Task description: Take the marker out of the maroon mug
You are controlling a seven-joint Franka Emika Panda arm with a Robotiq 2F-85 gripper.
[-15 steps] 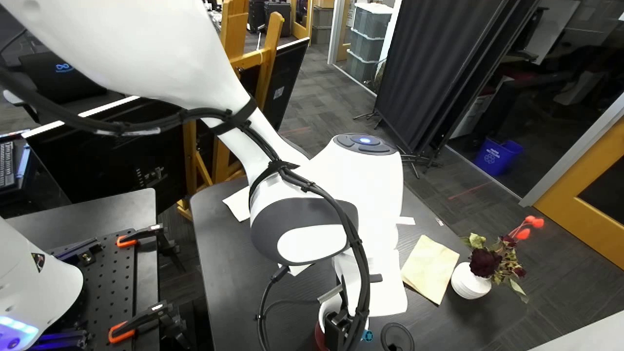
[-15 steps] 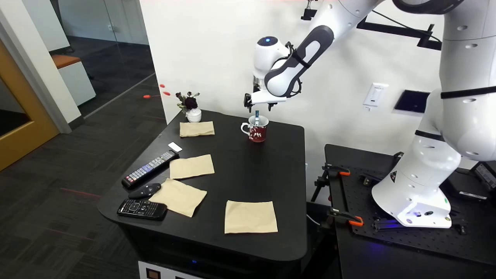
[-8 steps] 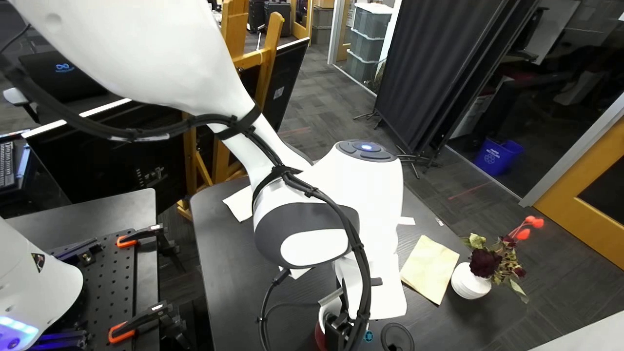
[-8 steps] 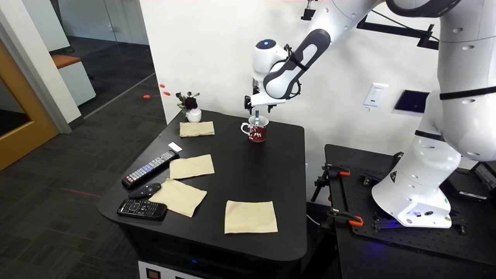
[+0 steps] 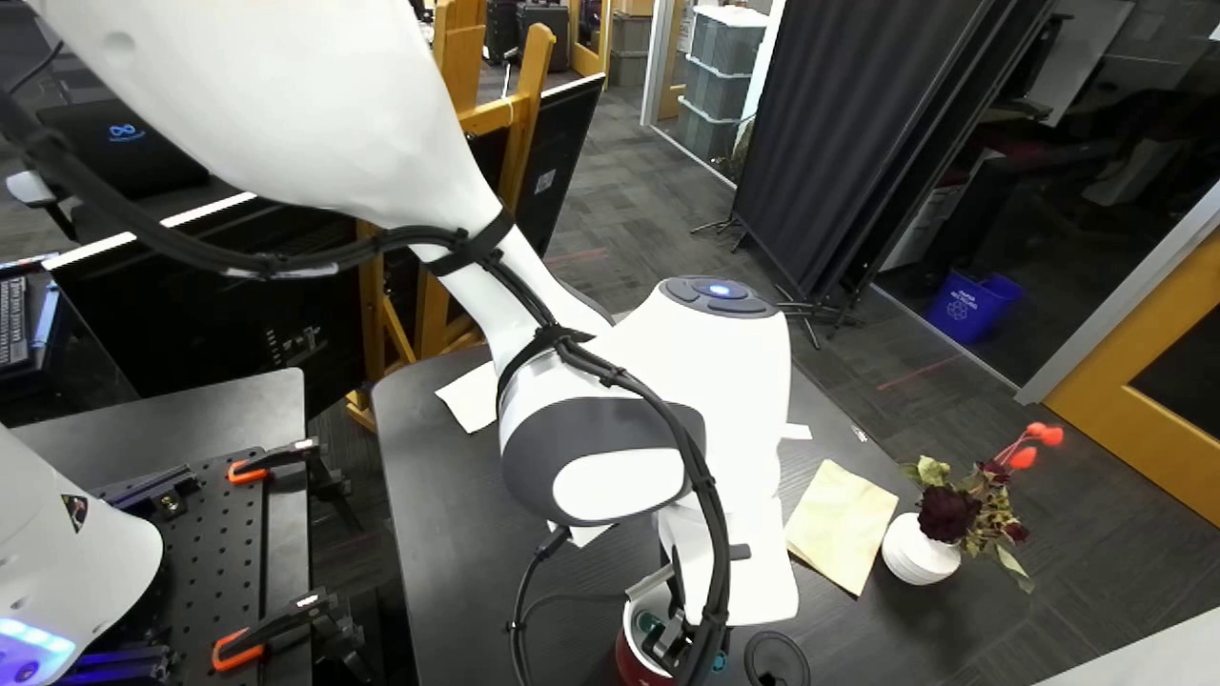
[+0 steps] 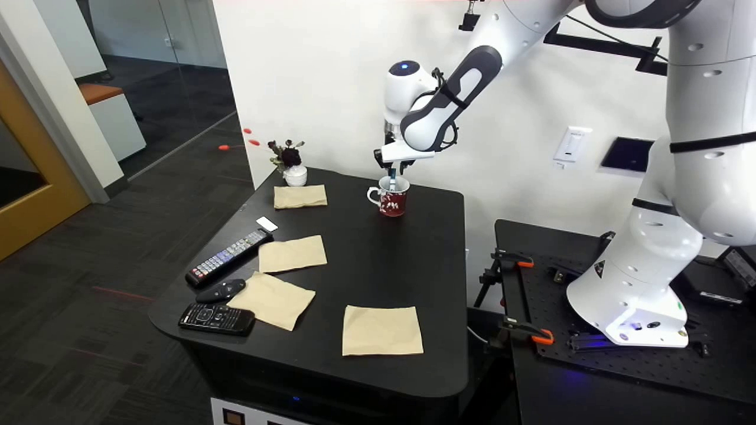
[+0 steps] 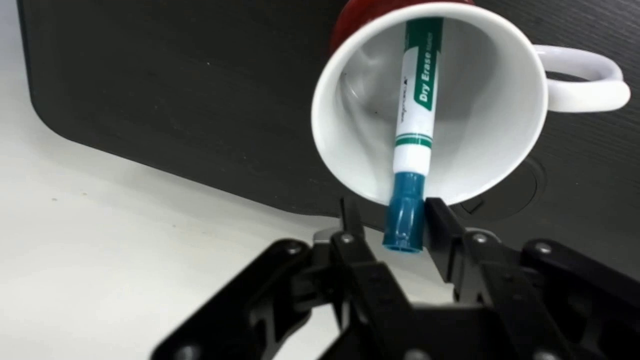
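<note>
Presently, marker (image 7: 415, 125): leans inside the maroon mug (image 7: 475, 110), its cap (image 7: 405, 220) standing out, so we judge this end best for grasping.
The end effector (image 7: 392, 215): spread on both sides of the cap, grasping nothing; in the wrist view a gap shows at left, contact at right we cannot tell.
The maroon mug: upright, far on the table (image 6: 378, 265) in an exterior view, so probably steady for our pull.
</note>
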